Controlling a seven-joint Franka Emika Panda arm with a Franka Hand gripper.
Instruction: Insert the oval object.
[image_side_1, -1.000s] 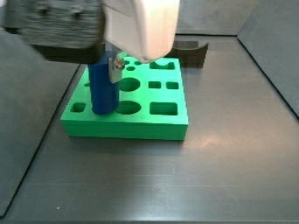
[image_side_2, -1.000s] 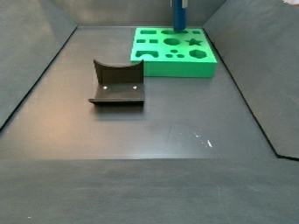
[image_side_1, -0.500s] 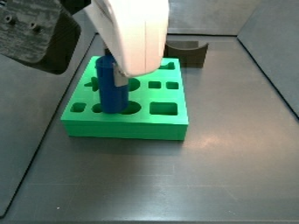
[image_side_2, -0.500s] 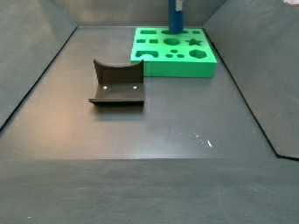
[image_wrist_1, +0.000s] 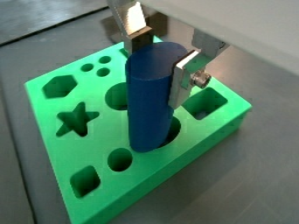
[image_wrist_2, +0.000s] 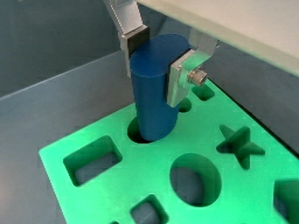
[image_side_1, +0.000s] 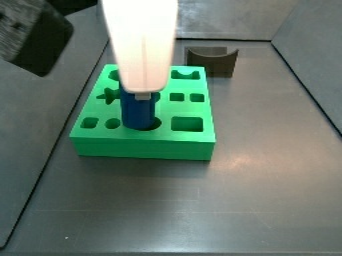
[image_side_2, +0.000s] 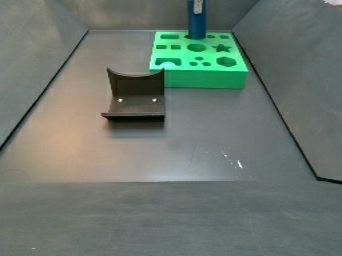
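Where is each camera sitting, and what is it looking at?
Wrist view: on the arm, looking down at the gripper holding the oval object over the green block.
Wrist view: on the arm too, showing a finger on the peg.
Side view: close beside the block, arm in front.
Side view: far across the floor, fixture nearer, block behind.
All four share the blue peg and green block.

A dark grey metal floor (image_side_2: 174, 150) with faint scuffs meets upright grey walls (image_side_2: 127, 12) around it.
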